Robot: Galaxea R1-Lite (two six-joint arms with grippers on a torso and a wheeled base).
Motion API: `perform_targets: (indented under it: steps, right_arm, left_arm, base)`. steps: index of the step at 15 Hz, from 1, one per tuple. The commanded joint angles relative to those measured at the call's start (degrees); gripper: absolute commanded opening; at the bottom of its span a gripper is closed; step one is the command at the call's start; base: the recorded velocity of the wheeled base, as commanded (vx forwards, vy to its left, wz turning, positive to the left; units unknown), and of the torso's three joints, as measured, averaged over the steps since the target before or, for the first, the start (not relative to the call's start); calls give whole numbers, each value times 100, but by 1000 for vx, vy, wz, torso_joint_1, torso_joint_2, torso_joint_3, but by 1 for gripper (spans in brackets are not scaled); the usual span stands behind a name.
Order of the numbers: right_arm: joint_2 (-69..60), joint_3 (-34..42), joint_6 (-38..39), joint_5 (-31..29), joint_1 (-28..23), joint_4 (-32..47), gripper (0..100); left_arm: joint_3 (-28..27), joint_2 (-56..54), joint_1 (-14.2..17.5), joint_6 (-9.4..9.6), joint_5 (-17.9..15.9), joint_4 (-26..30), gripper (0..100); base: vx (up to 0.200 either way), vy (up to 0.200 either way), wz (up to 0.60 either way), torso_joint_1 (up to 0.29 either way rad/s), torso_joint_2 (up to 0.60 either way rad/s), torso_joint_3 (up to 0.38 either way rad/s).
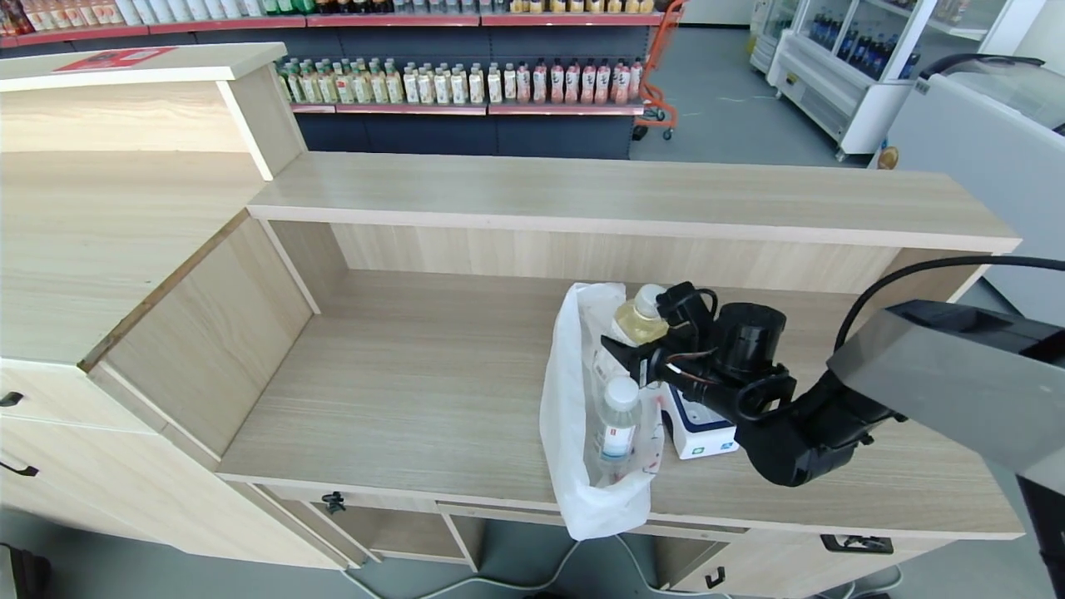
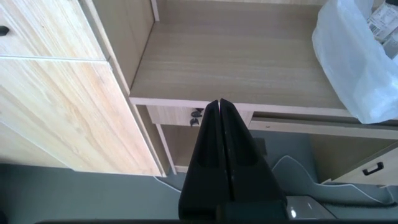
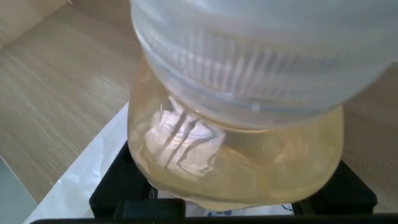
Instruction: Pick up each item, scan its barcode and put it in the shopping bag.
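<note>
The right gripper [image 1: 642,348] sits right of centre in the head view, clamped on a pale yellow bottle [image 1: 639,319] just below its white cap. In the right wrist view the black fingers [image 3: 121,186] press against the bottle's [image 3: 236,149] lower sides. The bottle stands upright over the open mouth of the white shopping bag [image 1: 566,416].

The shopping bag stands at the lower centre of the head view, and its bottom sags over the counter's [image 1: 399,391] front edge. Inside it a clear bottle [image 1: 620,420] with a white cap stands upright against the near wall. A white box [image 1: 697,428] lies just beside the bag towards the frame's right, near the front edge and partly hidden by the right arm.

A broad stretch of wood runs from the bag to the slanted side panel [image 1: 208,349] at the frame's left. An upper ledge [image 1: 616,195] crosses the top of the recess behind the bag and the arm.

In the left wrist view the left gripper [image 2: 219,104] is at lower centre, its two fingers pressed flat together. It hangs higher than the counter's front edge and out in front of it, well apart from the bag [image 2: 354,62] at upper right. A light wood cabinet [image 2: 68,106] fills the left of that frame.
</note>
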Motion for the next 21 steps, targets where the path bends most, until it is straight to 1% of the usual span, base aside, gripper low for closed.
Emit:
perform_targets:
  steps: [1, 8, 12, 21]
  right_arm:
    - [336, -142, -42, 1, -11, -17, 0]
    - [643, -643, -288, 1, -160, 18, 0]
    - [749, -652, -305, 1, -160, -26, 0]
    - [1065, -933, -516, 45, -169, -44, 0]
  left_arm:
    - [1, -2, 0, -1, 2, 2, 0]
    - [1, -2, 0, -1, 2, -7, 0]
    - [1, -2, 0, -1, 2, 2, 0]
    - [1, -2, 0, 16, 2, -7, 0]
  base:
    - [0, 0, 0, 0, 0, 0]
    - [0, 0, 0, 0, 0, 0]
    - [0, 0, 0, 0, 0, 0]
    - [0, 0, 0, 0, 0, 0]
